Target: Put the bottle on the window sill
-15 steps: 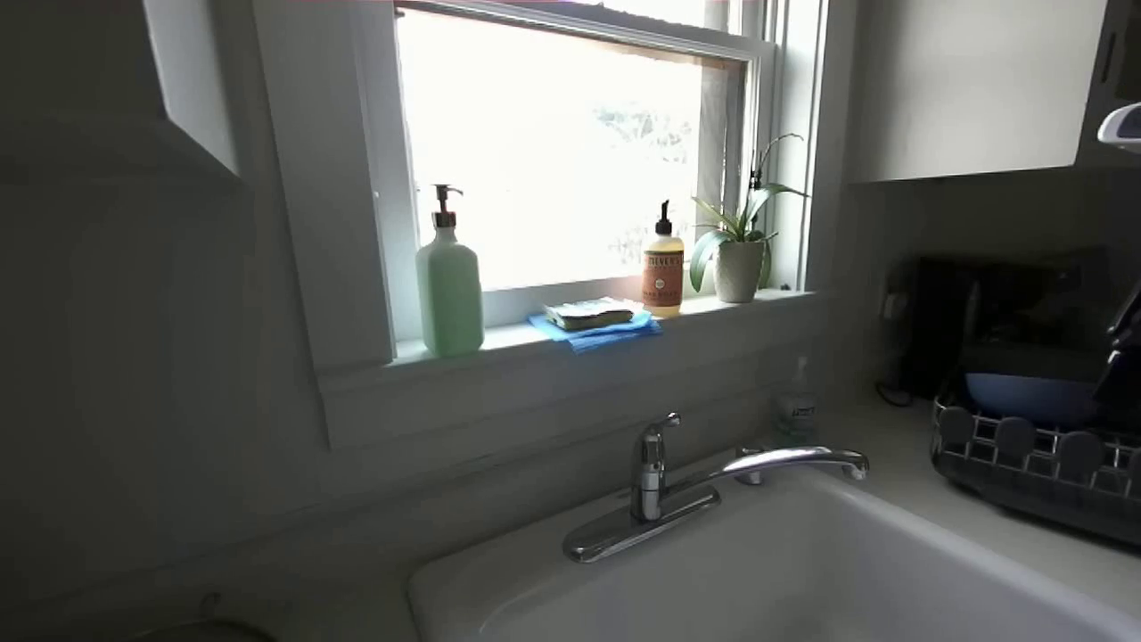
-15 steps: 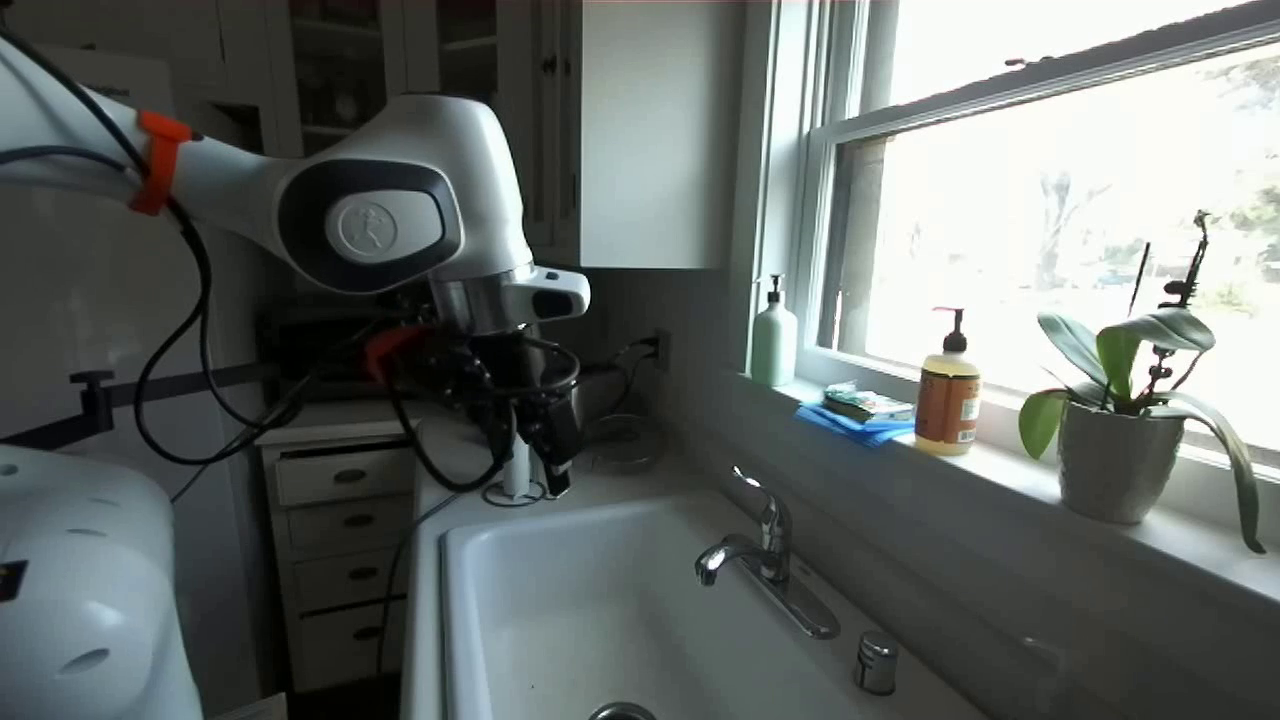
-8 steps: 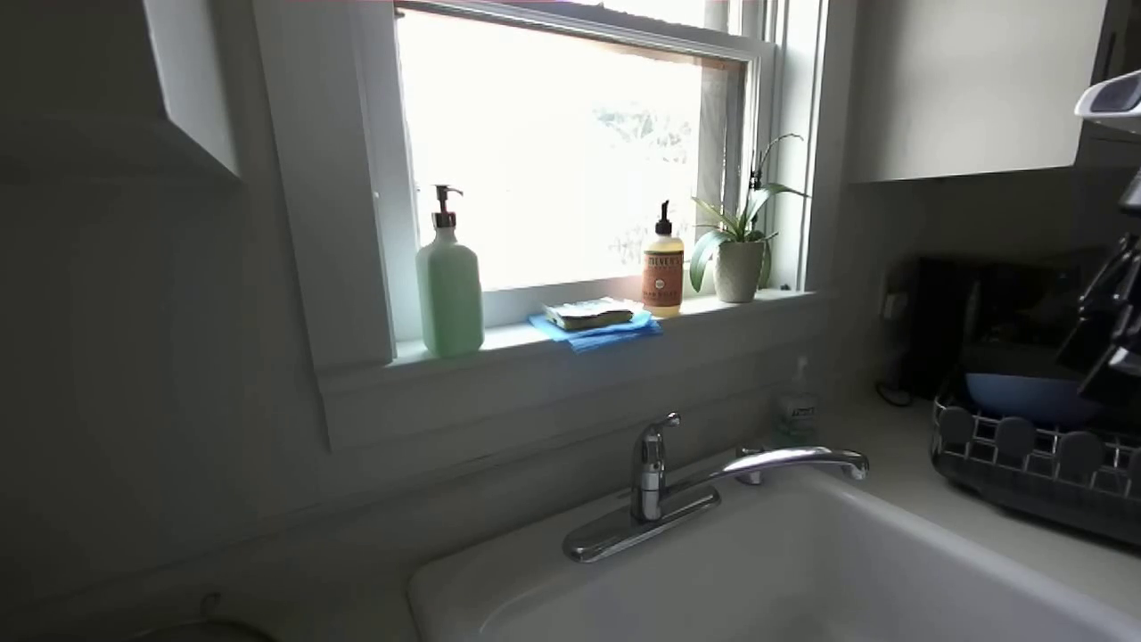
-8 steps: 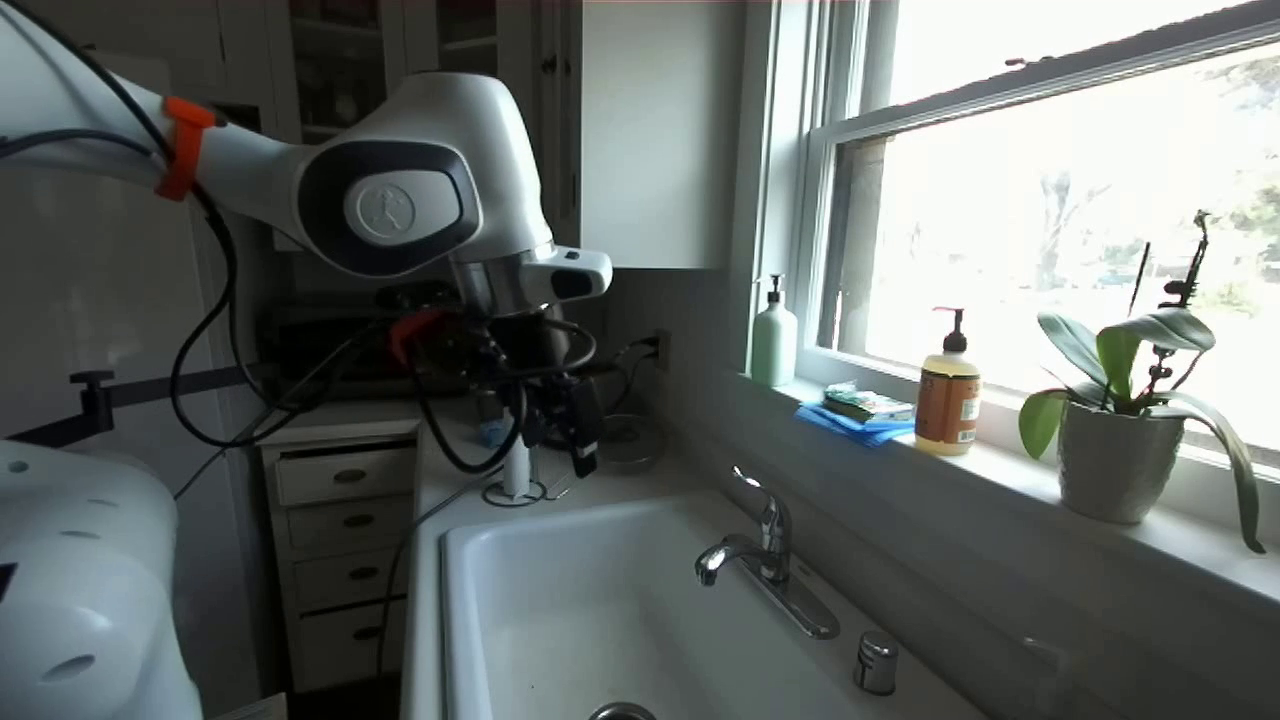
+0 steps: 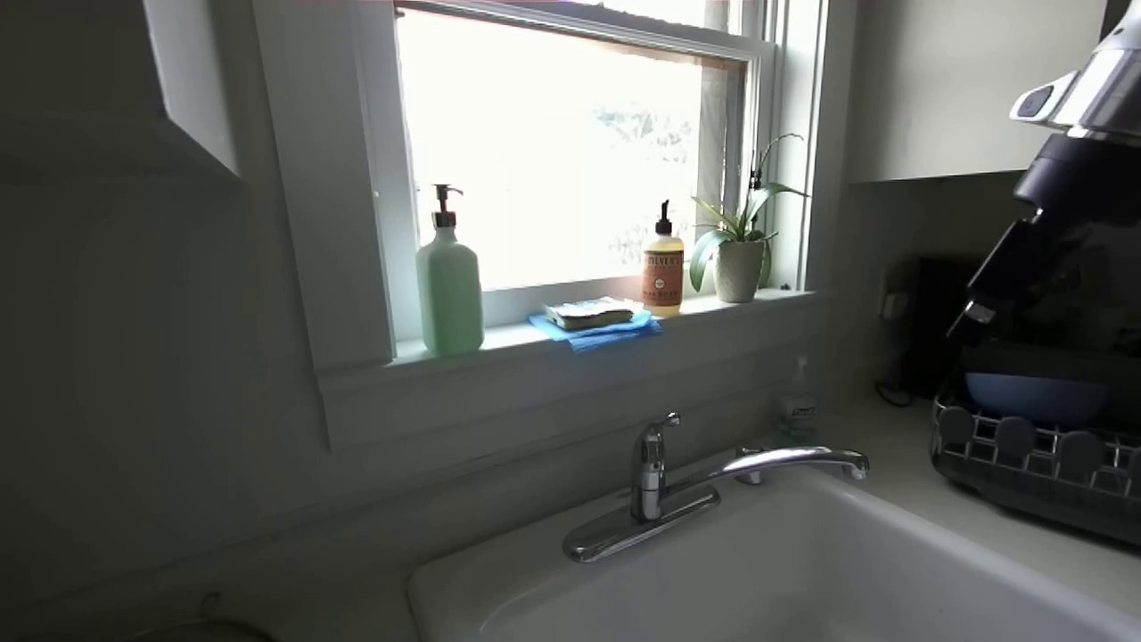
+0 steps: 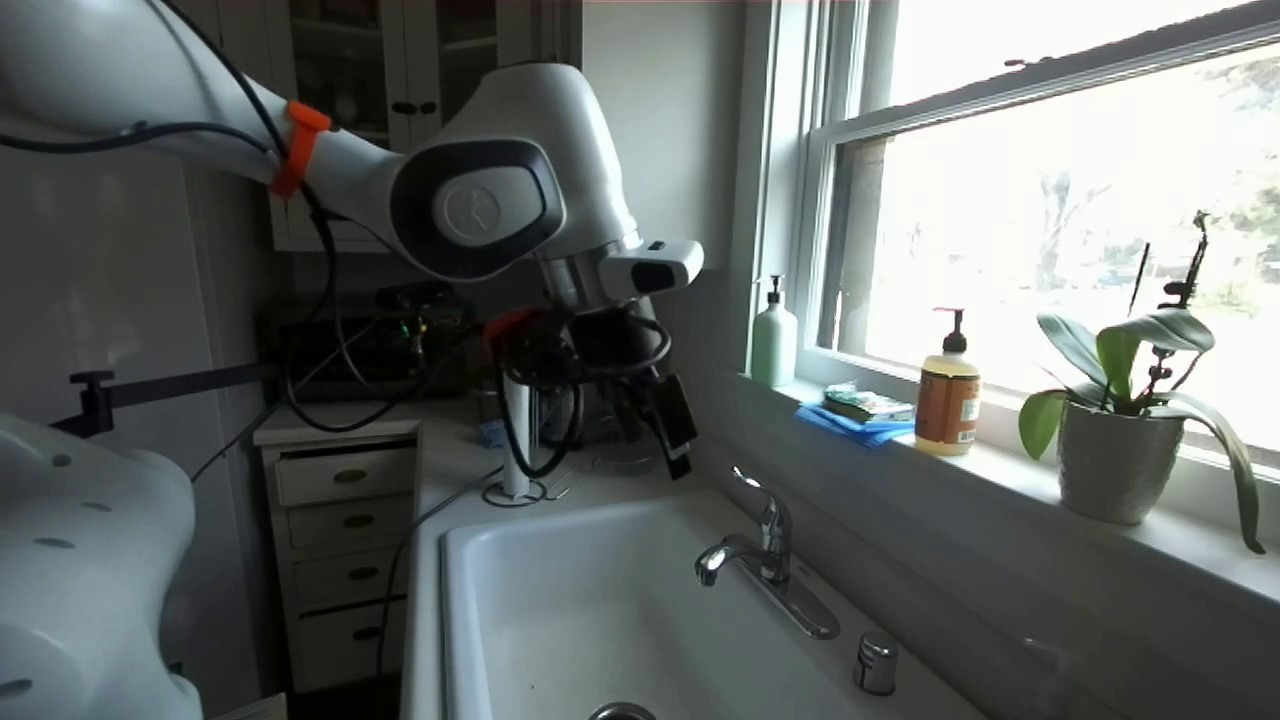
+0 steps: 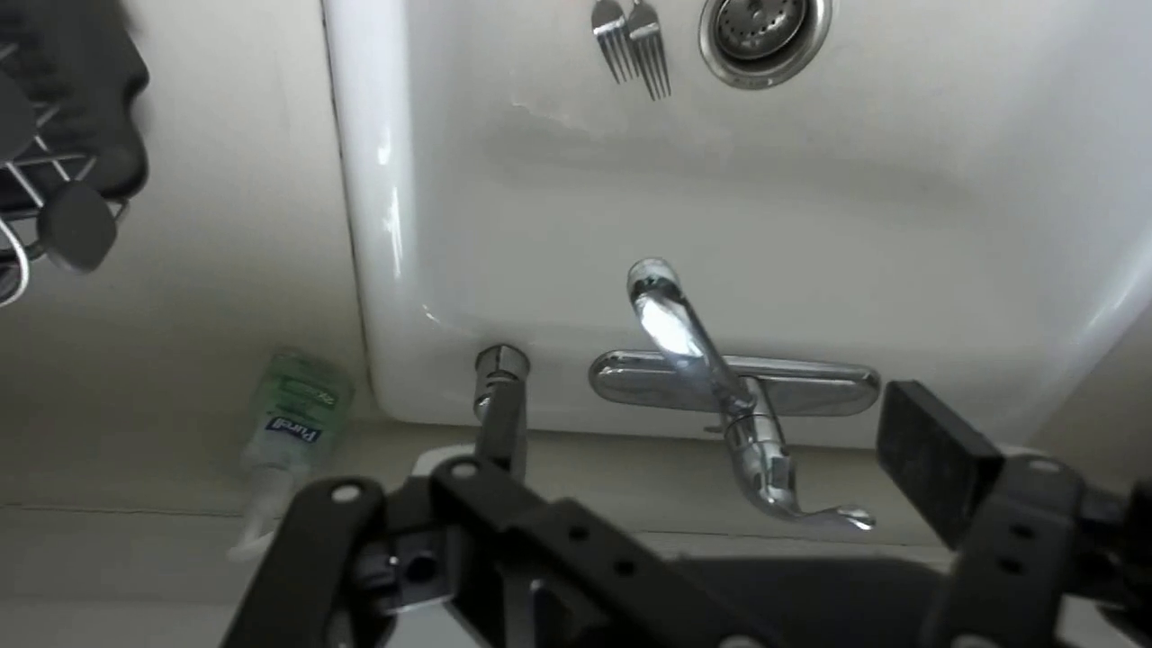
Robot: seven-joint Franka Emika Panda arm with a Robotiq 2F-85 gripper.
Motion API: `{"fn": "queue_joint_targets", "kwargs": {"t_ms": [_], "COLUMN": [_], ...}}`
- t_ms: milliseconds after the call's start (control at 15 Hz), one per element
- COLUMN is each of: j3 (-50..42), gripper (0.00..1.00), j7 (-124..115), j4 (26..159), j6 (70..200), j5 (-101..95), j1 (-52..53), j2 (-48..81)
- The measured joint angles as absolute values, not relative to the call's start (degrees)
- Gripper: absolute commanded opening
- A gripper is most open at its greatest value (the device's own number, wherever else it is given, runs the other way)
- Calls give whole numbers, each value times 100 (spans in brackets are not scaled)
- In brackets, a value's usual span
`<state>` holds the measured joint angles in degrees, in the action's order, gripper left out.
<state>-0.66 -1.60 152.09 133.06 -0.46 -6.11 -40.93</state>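
A clear pump bottle with a Purell label (image 5: 796, 412) stands on the counter by the sink corner. In the wrist view the bottle (image 7: 301, 405) is left of my left finger. The white window sill (image 5: 510, 337) runs under the window, also in an exterior view (image 6: 1010, 476). On it stand a tall green pump bottle (image 5: 450, 299) and an orange-labelled soap bottle (image 5: 662, 276). My gripper (image 7: 706, 425) is open, with nothing between its fingers, above the faucet area in the wrist view. It hangs over the sink side in an exterior view (image 6: 660, 455), apart from every bottle.
The sill also holds a blue cloth with a sponge (image 5: 593, 316) and a potted plant (image 5: 738, 267). A chrome faucet (image 7: 688, 337) and sprayer (image 7: 500, 364) stand at the sink's back edge. A dish rack (image 5: 1034, 446) is beside the sink (image 6: 600, 600). Forks (image 7: 630, 45) lie in the sink.
The arm has moved closer to the window side. The gripper went rightward in an exterior view and came in from the right edge in an exterior view. The bottles have not moved.
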Motion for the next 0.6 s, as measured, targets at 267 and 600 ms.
{"fn": "queue_joint_targets", "kwargs": {"t_ms": [267,600], "j3": [-22,-18], "gripper": [100,100], "j7": [-610,-1041], "j4": [14757,14147], "j6": [13501,13559], "j5": [-172,-258], "j1": [-899,-1116], "j2": [-3425,-2628]}}
